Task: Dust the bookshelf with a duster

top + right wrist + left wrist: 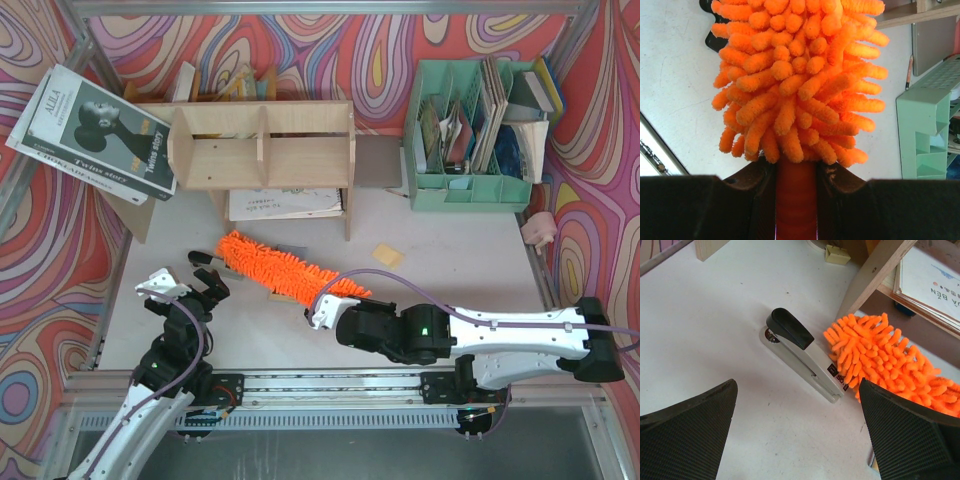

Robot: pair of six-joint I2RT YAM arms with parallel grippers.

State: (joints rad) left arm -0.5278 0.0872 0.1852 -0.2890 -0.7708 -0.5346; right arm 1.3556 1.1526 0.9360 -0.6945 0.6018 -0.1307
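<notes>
The orange fluffy duster [285, 268] is held slanted above the white table in front of the plywood bookshelf [260, 150]. My right gripper [333, 308] is shut on its handle at the near right end. In the right wrist view the fluffy head [795, 75] stretches away from the gripper [796, 200], with the orange handle pinched between the fingers. My left gripper [205, 287] is open and empty, low over the table left of the duster's far tip. In the left wrist view the gripper [797, 440] faces a stapler on the table, with the duster tip [890, 360] near the right finger and a bookshelf leg [870, 280] behind it.
A grey and black stapler [800, 357] lies beside the duster's tip. A mint-green file organiser [470, 150] stands at the back right. A magazine [95, 130] leans at the back left. Papers [285, 203] lie under the shelf. A small yellow pad [385, 256] lies to the duster's right.
</notes>
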